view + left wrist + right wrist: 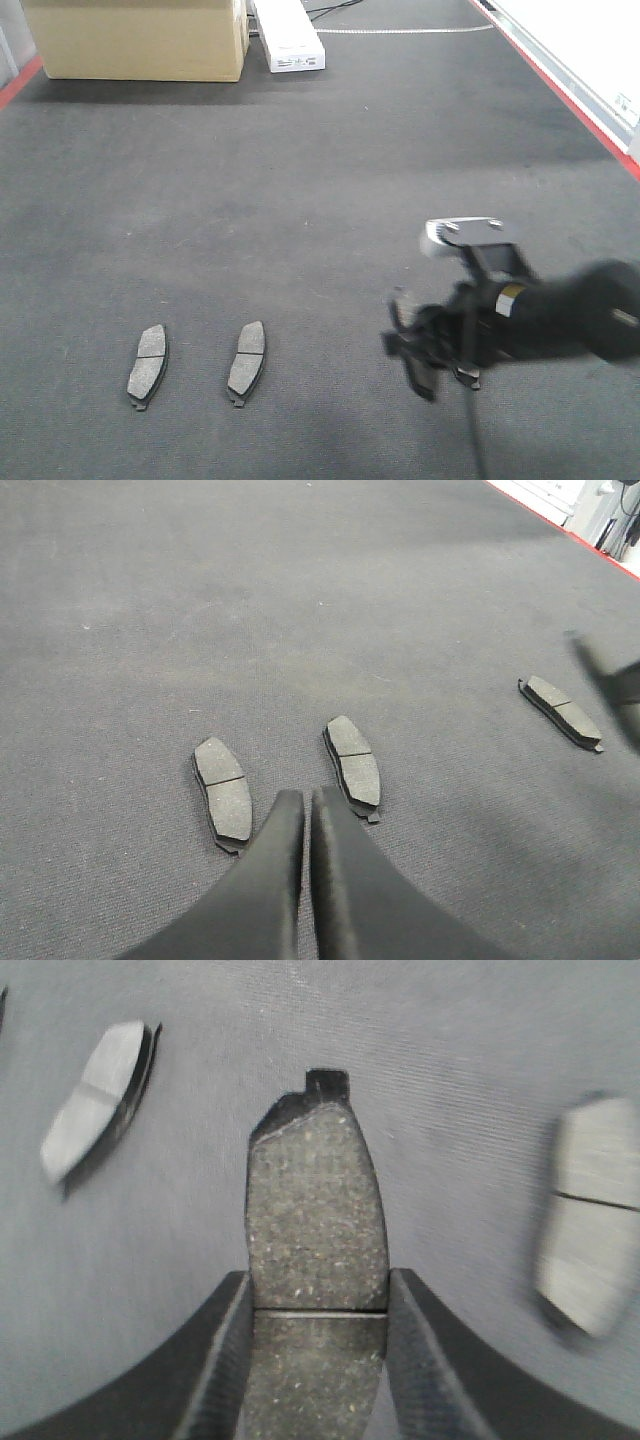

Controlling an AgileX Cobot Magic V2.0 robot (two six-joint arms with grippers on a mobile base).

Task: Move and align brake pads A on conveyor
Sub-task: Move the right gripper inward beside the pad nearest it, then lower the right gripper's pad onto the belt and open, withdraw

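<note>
Two grey-brown brake pads [148, 366] [247, 362] lie side by side on the dark felt conveyor [300, 170], near its front left. The left wrist view shows the same two pads [223, 792] [354, 762] and a third pad [562, 710] further right. My left gripper [305, 798] hovers high up in front of the pair, shut with nothing between its fingers. My right gripper [318, 1285] is shut on a fourth pad [315, 1200], gripping its long sides at the cross groove. In the front view that gripper [420, 360] hangs low over the belt, right of the pair.
A cardboard box [140, 38] and a long white box [290, 35] stand at the belt's far end. A red edge strip [560, 85] runs along the right side, with a white surface [590, 40] beyond it. Two more pads [95, 1095] [590, 1215] lie either side of the held one.
</note>
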